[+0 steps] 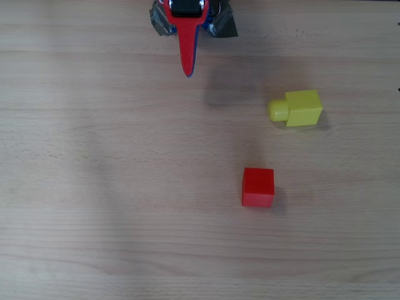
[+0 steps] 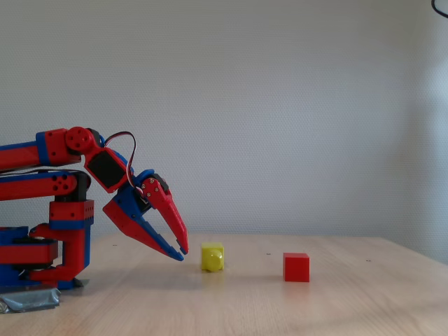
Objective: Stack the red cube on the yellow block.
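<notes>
Red and matte, the red cube [image 1: 258,187] sits flat on the pale wooden desk [image 1: 94,206], right of centre in the overhead view and somewhat nearer that picture's bottom edge than its top. In the fixed view the red cube [image 2: 296,267] stands alone on the wood, nothing touching it. The yellow block [image 1: 303,108] lies apart from it, closer to the desk's right edge in the overhead view and further up the picture; its rounded knob points toward the left of that view. In the fixed view the yellow block [image 2: 213,256] appears left of the red cube with a clear gap of bare wood between them, its knob facing roughly toward the camera.

At the top edge of the overhead view the gripper [image 1: 188,70] pointing down the picture, well apart from both blocks. In the fixed view the gripper [image 2: 183,251] hangs tilted downward with its tips just above the desk, near the yellow block's left side; whether they touch it is hard to tell from this angle, though the overhead view shows them apart. The two fingers, a red one [image 2: 168,215] and a blue one [image 2: 140,227], close together at the tips and pinch nothing. Grey tape [image 2: 28,301] holds the arm's base to the desk.
</notes>
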Robot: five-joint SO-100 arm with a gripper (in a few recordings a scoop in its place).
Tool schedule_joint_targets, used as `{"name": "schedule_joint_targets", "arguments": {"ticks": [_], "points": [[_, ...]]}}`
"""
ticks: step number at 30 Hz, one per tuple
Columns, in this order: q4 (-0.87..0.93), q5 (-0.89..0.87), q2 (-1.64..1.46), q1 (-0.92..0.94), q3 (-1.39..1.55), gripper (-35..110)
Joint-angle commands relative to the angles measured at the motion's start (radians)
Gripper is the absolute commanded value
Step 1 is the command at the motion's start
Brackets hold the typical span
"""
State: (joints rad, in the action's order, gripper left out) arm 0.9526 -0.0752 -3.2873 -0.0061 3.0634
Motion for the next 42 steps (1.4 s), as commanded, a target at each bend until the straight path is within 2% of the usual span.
{"name": "schedule_joint_targets", "arguments": {"ticks": [1, 17, 26, 34, 42], "points": [[0.011, 0.0, -0.008, -0.026, -0.028, 0], [-0.041, 0.002, 0.069, -0.034, -0.04, 0], [-0.241, -0.034, 0.265, -0.133, -0.091, 6], [-0.293, -0.104, 0.541, -0.219, -0.302, 18], [-0.308, -0.158, 0.831, -0.273, -0.588, 23]]}}
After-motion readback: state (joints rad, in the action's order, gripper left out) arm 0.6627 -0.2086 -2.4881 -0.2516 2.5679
